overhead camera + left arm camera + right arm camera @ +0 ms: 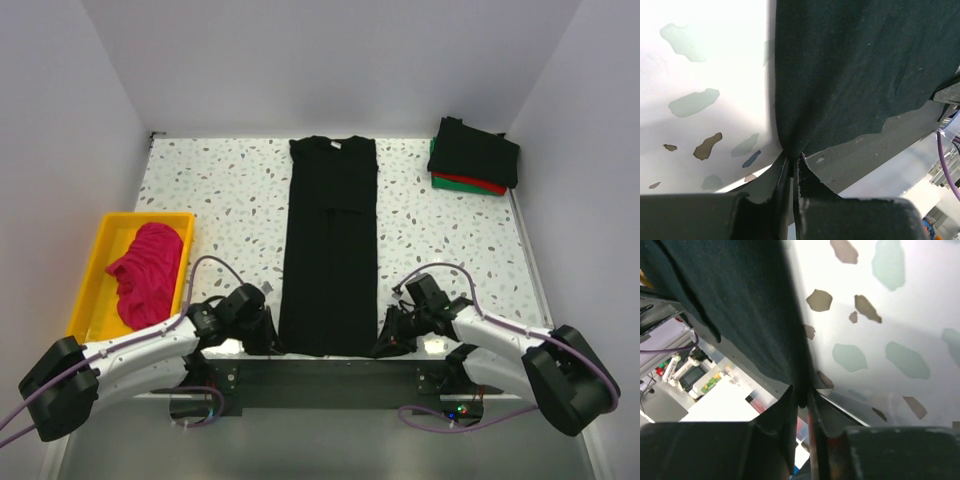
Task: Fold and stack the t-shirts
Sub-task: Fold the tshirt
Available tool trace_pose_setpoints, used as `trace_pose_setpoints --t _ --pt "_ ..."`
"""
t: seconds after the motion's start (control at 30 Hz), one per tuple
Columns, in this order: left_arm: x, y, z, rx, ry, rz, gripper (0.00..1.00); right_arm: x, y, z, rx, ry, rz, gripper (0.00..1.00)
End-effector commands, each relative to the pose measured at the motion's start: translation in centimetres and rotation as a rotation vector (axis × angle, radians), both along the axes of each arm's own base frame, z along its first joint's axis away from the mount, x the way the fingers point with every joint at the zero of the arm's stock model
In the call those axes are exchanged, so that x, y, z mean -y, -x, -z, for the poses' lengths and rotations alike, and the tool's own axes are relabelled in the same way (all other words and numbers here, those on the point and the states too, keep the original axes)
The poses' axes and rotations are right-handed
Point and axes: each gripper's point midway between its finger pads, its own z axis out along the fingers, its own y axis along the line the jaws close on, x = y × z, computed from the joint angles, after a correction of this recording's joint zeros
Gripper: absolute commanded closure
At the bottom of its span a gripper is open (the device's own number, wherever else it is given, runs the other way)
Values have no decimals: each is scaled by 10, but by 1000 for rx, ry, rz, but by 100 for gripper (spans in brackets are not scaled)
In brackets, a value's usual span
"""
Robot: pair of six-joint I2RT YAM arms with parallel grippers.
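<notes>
The black t-shirt [330,240] lies flat in the middle of the tabletop [220,190], folded to a long narrow strip. Its collar is at the far edge and its hem at the near edge, betw. the two arms.

The left gripper [268,340] is at the near left corner of the hem. In the left wrist view its fingers [772,185] are pressed together w/ the cloth corner pinched betw. them. The right gripper [388,342] is at the near right corner of the hem, also clamped on the cloth edge.

At the far right corner sits a stack [474,155]: folded black cloth on top, red t-shirt [468,183] under it, green t-shirt [492,190] at the bottom. At the left edge a yellow tray [92,275] holds the magenta t-shirt [145,270], crumpled.
</notes>
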Motion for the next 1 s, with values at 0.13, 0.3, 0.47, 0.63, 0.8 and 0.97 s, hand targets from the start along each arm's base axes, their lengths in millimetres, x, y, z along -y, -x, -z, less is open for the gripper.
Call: trace_pose_setpoints --t 0.13,0.3,0.47,0.63,0.8,0.97 --pt "-3 -2 -10 26 -46 53 100 -5 -15 -16 68 12 -35 96" --pt "8 -18 -34 91 -49 78 100 -15 -36 -49 162 -15 -47 99" --pt "18 -50 -66 198 -67 88 100 -19 -58 -64 219 5 -44 100" --pt "26 -100 -87 272 -46 30 100 -24 -111 -84 341 36 14 100" --pt "34 -166 -98 340 -76 -47 100 -32 -179 -97 454 87 94 100" --pt "43 -226 -98 381 -100 -142 100 -27 -240 -96 512 119 191 100"
